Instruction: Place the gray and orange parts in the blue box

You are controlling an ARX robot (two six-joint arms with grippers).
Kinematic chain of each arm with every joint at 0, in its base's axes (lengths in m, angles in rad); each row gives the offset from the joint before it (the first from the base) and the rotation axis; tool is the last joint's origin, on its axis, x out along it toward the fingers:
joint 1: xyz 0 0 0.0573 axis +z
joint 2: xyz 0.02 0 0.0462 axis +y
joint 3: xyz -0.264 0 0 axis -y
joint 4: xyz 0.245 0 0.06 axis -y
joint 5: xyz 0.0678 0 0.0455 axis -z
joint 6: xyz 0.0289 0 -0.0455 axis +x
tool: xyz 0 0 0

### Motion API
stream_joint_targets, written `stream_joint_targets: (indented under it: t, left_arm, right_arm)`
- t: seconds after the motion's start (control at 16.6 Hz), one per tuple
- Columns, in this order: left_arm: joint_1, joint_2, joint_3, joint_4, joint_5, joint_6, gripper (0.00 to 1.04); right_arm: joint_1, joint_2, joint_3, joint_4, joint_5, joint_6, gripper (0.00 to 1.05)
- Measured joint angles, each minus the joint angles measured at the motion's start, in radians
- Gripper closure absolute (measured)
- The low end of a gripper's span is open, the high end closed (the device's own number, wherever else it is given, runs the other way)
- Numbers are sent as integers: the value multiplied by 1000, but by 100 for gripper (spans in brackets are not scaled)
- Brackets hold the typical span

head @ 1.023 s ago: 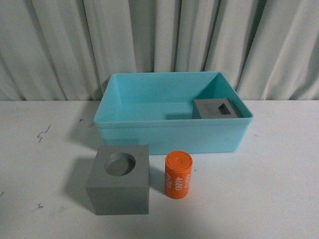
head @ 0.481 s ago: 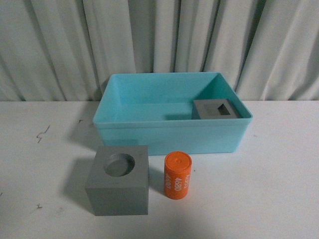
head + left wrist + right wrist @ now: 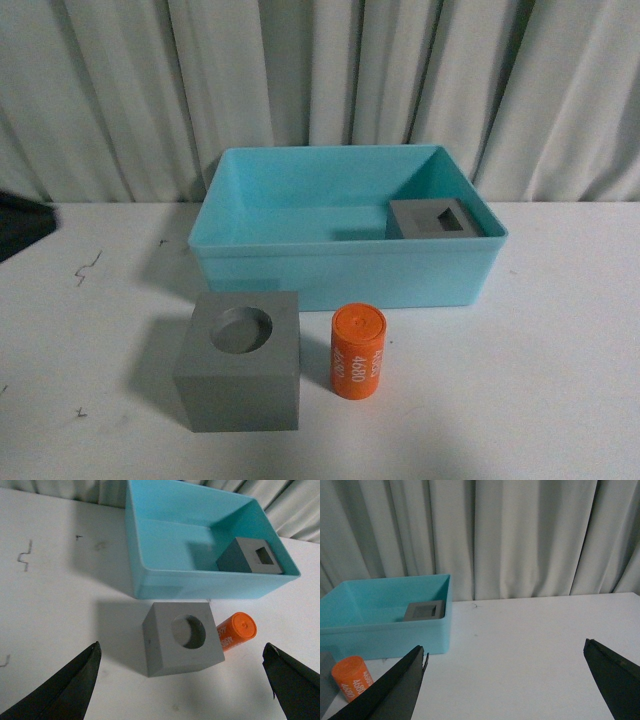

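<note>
- The left gripper (image 3: 181, 649) has its two fingers spread wide apart and holds nothing. In the left wrist view it points from the side toward the gray cube with the round hole (image 3: 182, 639).
- The right gripper (image 3: 504, 649) is also spread wide and holds nothing. It is off to the side, well apart from the parts.
- One gray cube with a square hole (image 3: 435, 220) already sits in the blue box (image 3: 345, 275), at the right side of the box in the front view.
- The gray cube with the round hole (image 3: 240, 362) is on the white table (image 3: 540, 380), in the lower left middle of the front view. The orange cylinder (image 3: 358, 352) stands just beside it on the right. Both are in front of the box.
- The cube is wide, so I think the fingers could slip on its smooth sides and drop it.
- A finger coming down on the cube's right side could bump the orange cylinder. It could tip over and roll away.
- If the cube is not lifted high enough, it could hit the box's front wall and push the box.
- Compared with a moment ago, a dark shape (image 3: 20, 225) now shows at the left edge of the front view. It may be the left arm. The parts and the box are in the same places.
</note>
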Motion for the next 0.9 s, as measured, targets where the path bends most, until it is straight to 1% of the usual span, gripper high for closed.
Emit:
stream_joint_targets:
  t: [0.12,0.18,0.36,0.48,0.9]
  left_arm:
    - [-104,276,69,137,-43,-38,7]
    - [-129,381,95,182,-47,-40,7]
    - [-122,589,164,264,-47,-32,7]
    - [-110,674,185,297,-46,-5,7]
    - [-79,815,216,345,-34,69,7]
  right_arm:
    - [0,0,0,0,0,0,6]
    - [0,0,0,0,0,0,6]
    - [0,0,0,0,0,0,6]
    - [0,0,0,0,0,0,6]
    - [0,0,0,0,0,0,6]
